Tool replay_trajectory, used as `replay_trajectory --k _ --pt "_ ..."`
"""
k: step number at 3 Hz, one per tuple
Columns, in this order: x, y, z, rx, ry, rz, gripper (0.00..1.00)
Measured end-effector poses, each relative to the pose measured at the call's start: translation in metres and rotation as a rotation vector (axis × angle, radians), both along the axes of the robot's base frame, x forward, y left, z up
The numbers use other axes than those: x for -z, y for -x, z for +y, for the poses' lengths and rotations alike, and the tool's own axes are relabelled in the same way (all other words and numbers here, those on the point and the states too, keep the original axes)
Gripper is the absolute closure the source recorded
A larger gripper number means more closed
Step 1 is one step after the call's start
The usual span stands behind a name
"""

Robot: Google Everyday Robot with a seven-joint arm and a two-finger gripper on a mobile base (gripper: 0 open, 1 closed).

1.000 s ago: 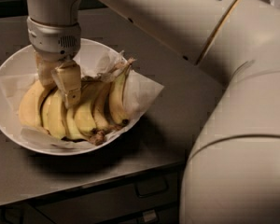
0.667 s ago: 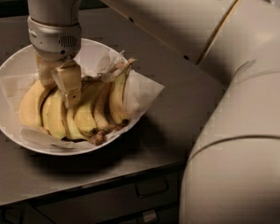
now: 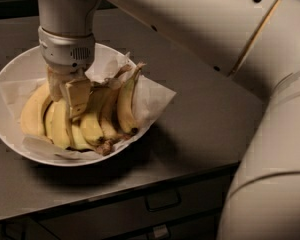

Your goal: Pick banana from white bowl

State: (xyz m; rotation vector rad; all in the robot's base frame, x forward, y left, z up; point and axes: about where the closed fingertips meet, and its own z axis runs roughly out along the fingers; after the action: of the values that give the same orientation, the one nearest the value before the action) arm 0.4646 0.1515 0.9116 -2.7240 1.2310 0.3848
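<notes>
The jaws are further closed than a second ago: the gripper (image 3: 66, 100) stays low inside the white bowl (image 3: 1, 124), pressed onto the banana (image 3: 60, 129), which lies unlifted in the bunch; can't tell if it's clamped, so pick unconfirmed.

The one camera looks down at a steep slant from close by, past the robot's arm (image 3: 190, 19), which fills the top and right, onto the surface (image 3: 205, 114) and the bowl (image 3: 20, 66) at left, where the gripper (image 3: 66, 101) stands inside the bowl.
</notes>
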Motion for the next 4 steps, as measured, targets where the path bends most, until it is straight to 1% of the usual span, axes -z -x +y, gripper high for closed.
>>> replay_trajectory --k 1,2,3,4 --pt "0.0001 0.0017 -0.0031 0.007 0.005 0.004 0.58" --pt "-0.0018 0.0020 0.0001 0.007 0.005 0.004 0.52" --pt "-0.0028 0.0022 0.0029 0.007 0.005 0.005 0.35" --pt "-0.0041 0.0024 0.0059 0.007 0.005 0.005 0.30"
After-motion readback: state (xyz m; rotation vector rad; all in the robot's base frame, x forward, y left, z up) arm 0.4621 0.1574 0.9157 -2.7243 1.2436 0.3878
